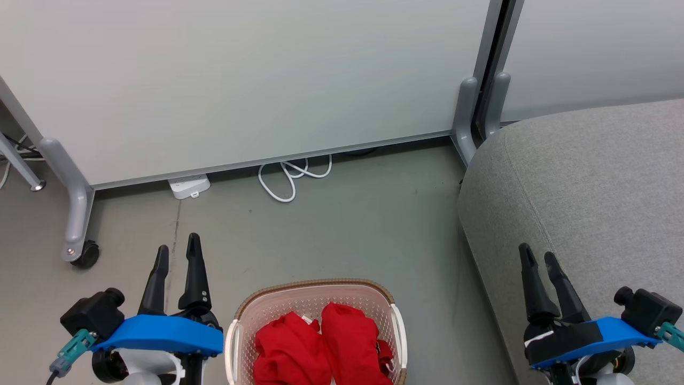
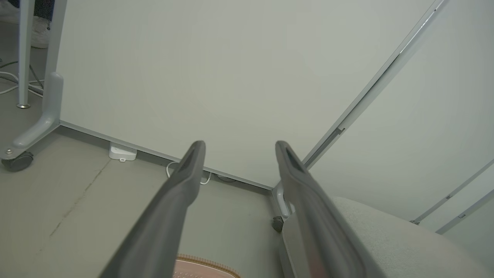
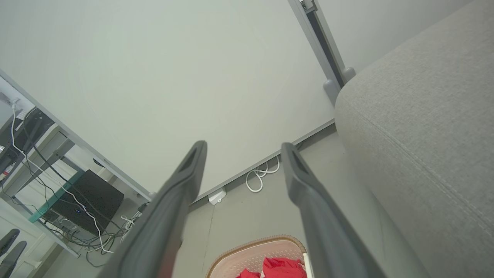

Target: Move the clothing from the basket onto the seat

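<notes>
Nearest, the left gripper and the right gripper both have their fingers spread and hold nothing, so I judge the task is not yet begun. Between them, one basket on the floor contains the red clothing, two pieces by my count. Further right, the one grey seat has no garment on it; both pieces are left to move.
</notes>
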`<state>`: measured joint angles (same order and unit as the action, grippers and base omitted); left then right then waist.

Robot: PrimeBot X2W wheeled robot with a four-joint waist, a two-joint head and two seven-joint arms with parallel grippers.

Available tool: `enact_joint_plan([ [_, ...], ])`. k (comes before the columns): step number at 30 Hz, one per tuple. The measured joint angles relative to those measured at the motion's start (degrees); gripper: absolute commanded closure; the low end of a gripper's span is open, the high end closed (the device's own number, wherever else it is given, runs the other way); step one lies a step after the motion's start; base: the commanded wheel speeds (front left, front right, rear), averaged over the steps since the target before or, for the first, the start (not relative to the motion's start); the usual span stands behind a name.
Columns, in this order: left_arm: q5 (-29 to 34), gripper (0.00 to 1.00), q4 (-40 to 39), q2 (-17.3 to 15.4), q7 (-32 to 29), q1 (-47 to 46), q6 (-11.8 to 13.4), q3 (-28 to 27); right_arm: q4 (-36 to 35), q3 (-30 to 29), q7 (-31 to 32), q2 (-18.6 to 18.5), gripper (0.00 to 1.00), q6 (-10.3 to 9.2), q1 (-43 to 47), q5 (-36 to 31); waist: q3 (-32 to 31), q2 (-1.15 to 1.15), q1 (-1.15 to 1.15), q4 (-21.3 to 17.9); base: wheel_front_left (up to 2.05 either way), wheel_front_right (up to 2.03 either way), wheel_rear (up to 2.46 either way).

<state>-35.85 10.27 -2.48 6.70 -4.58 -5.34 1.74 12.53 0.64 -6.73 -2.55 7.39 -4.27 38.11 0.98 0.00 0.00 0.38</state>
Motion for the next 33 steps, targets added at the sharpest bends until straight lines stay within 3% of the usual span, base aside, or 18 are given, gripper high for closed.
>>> enact_joint_plan([
  [33, 19.46, 0.00, 1.29, -0.57, 4.61, -0.40, 0.24, 2.93, 1.56, 1.77, -4.55, -0.07, 0.00, 0.01, -0.35, -19.30, 0.16, 0.00, 0.00, 0.25, 0.00, 0.00, 0.00],
])
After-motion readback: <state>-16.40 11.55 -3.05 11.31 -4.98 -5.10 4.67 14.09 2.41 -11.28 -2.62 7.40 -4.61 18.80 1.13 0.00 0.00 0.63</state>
